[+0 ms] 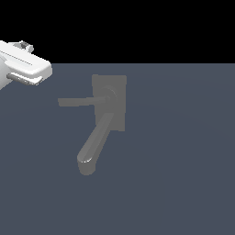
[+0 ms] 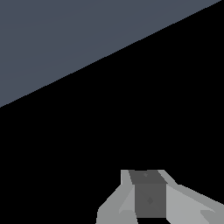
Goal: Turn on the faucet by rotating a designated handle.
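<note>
The dull grey faucet lies in the middle of the exterior view, its rectangular base plate carrying a round hub. From the hub the thin flat handle sticks out toward the exterior view's left. The thick curved spout runs down and left. My gripper hovers at the far upper left, well apart from the handle's tip. In the wrist view the gripper shows its two fingers pressed together with nothing held. The faucet is out of the wrist view.
The dark blue-grey floor spreads around the faucet, with black background above its far edge. The wrist view shows only a wedge of floor, blackness and my gripper's fingers.
</note>
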Controlling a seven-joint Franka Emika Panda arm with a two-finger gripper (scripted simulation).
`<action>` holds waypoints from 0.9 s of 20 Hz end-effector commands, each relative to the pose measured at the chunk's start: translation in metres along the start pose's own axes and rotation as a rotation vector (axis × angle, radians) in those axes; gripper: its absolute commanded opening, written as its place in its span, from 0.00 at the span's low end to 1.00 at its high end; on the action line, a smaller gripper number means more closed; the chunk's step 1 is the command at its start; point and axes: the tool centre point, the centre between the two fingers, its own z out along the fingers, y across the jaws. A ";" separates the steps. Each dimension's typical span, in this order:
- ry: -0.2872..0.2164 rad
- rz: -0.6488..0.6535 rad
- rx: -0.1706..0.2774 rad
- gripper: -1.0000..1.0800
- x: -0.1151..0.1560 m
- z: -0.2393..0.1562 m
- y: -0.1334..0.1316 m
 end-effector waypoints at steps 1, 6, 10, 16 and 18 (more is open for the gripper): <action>0.075 -0.078 -0.009 0.00 0.034 -0.010 -0.022; 0.191 -0.193 -0.012 0.00 0.082 -0.027 -0.060; 0.256 -0.254 -0.010 0.00 0.106 -0.039 -0.083; 0.321 -0.304 -0.006 0.00 0.130 -0.052 -0.105; 0.343 -0.307 -0.004 0.00 0.140 -0.057 -0.110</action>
